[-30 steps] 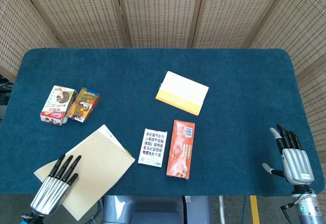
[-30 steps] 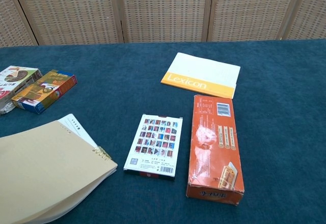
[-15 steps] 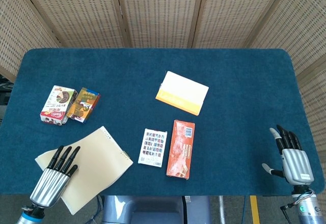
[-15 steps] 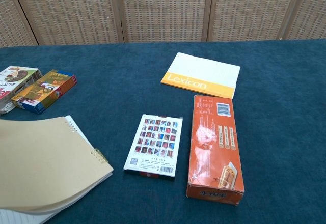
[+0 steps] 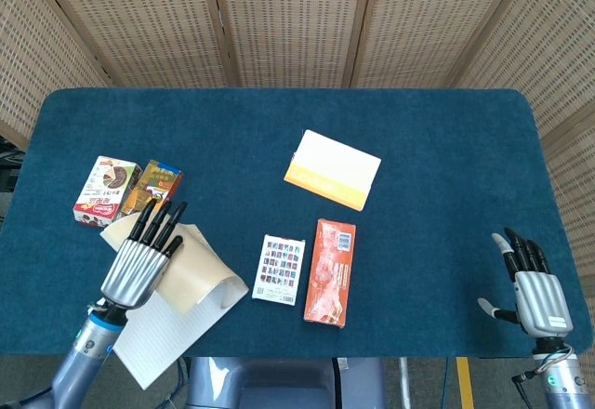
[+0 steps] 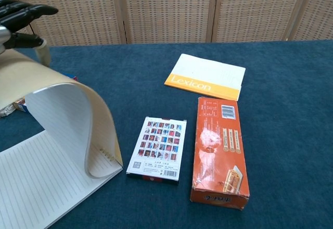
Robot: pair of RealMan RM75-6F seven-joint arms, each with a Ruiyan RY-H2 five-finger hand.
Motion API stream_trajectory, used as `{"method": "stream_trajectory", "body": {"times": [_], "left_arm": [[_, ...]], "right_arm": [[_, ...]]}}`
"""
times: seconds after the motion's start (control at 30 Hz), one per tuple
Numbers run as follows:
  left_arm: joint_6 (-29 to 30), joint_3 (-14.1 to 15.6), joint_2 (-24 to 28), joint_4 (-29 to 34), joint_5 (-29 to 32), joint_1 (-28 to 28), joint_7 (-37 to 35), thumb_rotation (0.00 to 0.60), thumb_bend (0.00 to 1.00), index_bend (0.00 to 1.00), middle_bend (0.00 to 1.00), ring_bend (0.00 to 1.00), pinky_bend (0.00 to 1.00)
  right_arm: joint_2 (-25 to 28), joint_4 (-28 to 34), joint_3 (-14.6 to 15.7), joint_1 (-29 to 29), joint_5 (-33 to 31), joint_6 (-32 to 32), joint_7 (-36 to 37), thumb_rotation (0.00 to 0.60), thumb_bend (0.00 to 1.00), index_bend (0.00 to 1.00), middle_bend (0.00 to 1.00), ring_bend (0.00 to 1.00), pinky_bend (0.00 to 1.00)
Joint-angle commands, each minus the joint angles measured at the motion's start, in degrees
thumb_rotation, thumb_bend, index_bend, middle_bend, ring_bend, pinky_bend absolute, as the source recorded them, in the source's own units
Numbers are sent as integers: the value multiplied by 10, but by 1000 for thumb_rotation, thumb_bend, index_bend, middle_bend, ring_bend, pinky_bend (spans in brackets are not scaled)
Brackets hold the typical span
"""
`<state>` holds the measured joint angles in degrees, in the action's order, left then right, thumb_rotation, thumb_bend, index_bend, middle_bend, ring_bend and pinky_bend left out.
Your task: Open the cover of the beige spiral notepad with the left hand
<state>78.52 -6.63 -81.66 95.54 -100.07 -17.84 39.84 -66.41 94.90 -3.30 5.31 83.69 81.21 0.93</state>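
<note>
The beige spiral notepad (image 5: 163, 335) lies at the table's front left corner, its lined first page (image 6: 36, 182) showing. Its beige cover (image 5: 195, 274) is lifted and bent into an arch (image 6: 57, 83) that rises from the spiral edge (image 6: 106, 155). My left hand (image 5: 144, 251) grips the cover's free edge from above, fingers stretched over it; in the chest view the left hand (image 6: 21, 18) is at the top left, well above the table. My right hand (image 5: 532, 283) hovers at the front right, fingers extended, holding nothing.
Two snack boxes (image 5: 125, 191) lie just behind the left hand. A card pack (image 6: 157, 147) and an orange box (image 6: 218, 151) sit right of the notepad. A yellow-and-white Lexicon booklet (image 6: 205, 76) lies further back, and wicker screens stand behind the table.
My left hand has risen and moved back toward the snack boxes, taking the cover with it. The cover went from nearly flat to a tall arch, baring the lined page. The right hand is still.
</note>
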Motion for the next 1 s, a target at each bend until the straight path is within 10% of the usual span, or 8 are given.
{"method": "stream_trajectory", "body": {"times": [0.03, 1.0], "left_arm": [[-23, -27, -19, -4, 21, -27, 17, 600, 641, 825, 0, 0, 0], [-123, -128, -119, -90, 156, -187, 94, 600, 621, 825, 0, 0, 0]], "right_arm": [[0, 0, 0, 0, -1, -1, 2, 600, 2, 0, 0, 0, 0], [4, 7, -3, 2, -16, -15, 28, 600, 2, 0, 0, 0, 0]]}}
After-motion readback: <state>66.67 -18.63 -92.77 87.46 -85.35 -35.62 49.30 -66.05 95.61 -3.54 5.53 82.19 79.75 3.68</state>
